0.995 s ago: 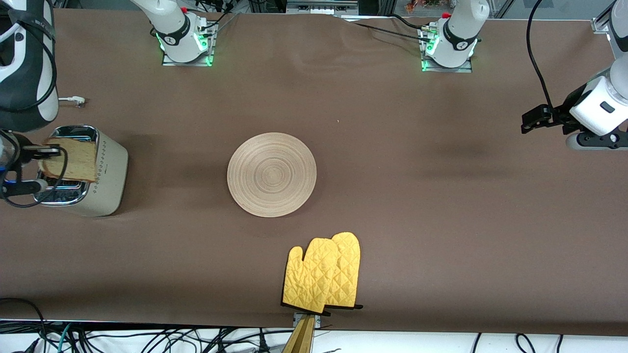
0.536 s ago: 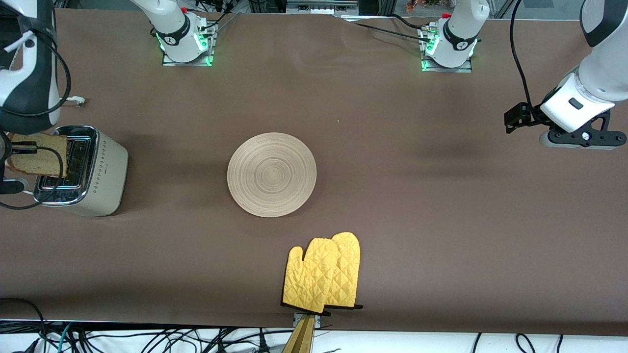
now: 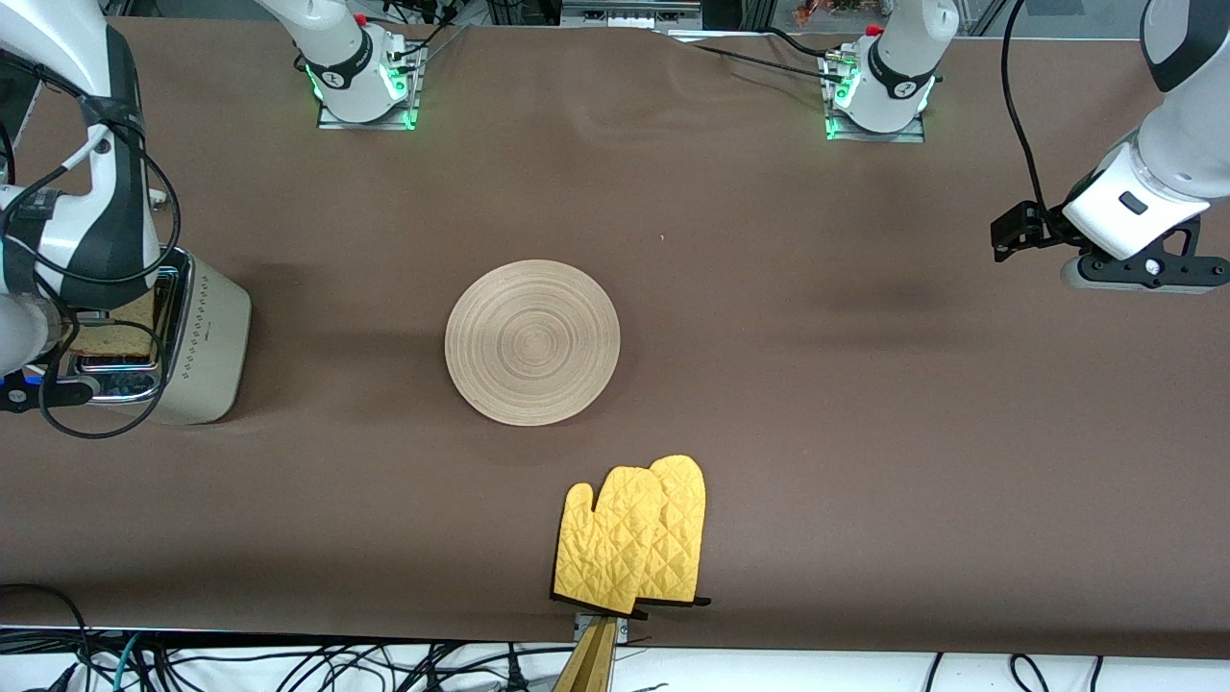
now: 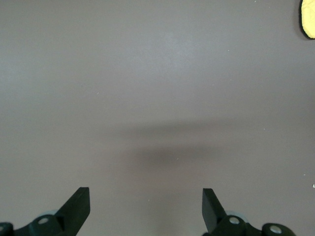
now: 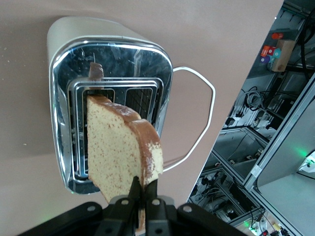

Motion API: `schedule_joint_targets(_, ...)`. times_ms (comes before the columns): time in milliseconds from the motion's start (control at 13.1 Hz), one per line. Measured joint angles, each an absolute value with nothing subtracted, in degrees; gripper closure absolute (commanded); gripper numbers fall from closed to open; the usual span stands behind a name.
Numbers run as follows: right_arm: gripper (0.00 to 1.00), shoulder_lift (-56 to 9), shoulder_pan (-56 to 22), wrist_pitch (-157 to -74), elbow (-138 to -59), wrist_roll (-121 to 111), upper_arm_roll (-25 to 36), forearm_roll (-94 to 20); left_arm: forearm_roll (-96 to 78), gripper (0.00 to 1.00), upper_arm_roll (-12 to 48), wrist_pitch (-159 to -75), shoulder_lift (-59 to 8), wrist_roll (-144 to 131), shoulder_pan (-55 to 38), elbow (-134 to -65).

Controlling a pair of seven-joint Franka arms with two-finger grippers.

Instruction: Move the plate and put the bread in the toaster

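Note:
The cream-white toaster (image 3: 207, 336) stands at the right arm's end of the table and shows its chrome top in the right wrist view (image 5: 118, 64). My right gripper (image 5: 143, 189) is shut on the top edge of the brown speckled bread (image 5: 118, 152). It holds the slice upright over the toaster, the lower edge at a slot's mouth. In the front view the bread (image 3: 115, 334) peeks out under the right wrist, which mostly hides the right gripper (image 3: 72, 332). The wooden plate (image 3: 532, 341) lies at mid-table. My left gripper (image 3: 1143, 274) hangs open and empty (image 4: 145, 196) over bare cloth at the left arm's end.
A pair of yellow oven mitts (image 3: 634, 543) lies at the table edge nearest the front camera, nearer than the plate; one corner of a mitt shows in the left wrist view (image 4: 308, 19). The toaster's white cord (image 5: 197, 123) loops beside it. Brown cloth covers the table.
My right gripper has shifted the bread a little over the toaster's slots and lowered it. The left arm shifted a little at its end of the table, then stopped.

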State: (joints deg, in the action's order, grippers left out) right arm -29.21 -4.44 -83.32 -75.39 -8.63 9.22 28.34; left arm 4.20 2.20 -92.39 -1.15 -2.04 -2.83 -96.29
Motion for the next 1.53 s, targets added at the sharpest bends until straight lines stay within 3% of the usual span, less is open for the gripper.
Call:
schedule_joint_targets(77,0.70,-29.5,-4.4,-84.1,-75.7,-8.3,9.2,28.3,4.2,0.00,2.2,-92.4,-1.2,-2.0,-2.8,-96.2)
schedule_joint_targets(153,0.11,-29.8,-4.4,-84.8,-76.0,-7.5,9.2,28.3,4.2,0.00,2.2,-92.4,-1.1,-2.1,-2.8,-96.0)
schedule_joint_targets(230,0.00,-30.1,-4.4,-85.2,-76.1,-6.9,9.2,28.3,3.9,0.00,2.2,-92.4,-1.2,-2.4,-2.8,-95.8)
schedule_joint_targets(536,0.00,-29.6,-4.4,-86.1,-75.7,-6.6,9.2,27.7,1.3,0.00,1.8,-92.4,-1.2,-4.8,-2.4,-94.5)
schedule_joint_targets(1149,0.00,-21.3,-5.1,-85.4,-75.5,-6.7,7.2,2.7,1.3,0.00,1.7,-92.3,-1.2,-4.9,-1.8,-93.4)
schedule_joint_targets(1532,0.00,-16.8,-5.2,-88.6,-77.2,-4.5,6.3,-1.4,1.3,0.00,1.7,-92.3,-1.2,-5.0,-1.7,-93.4)
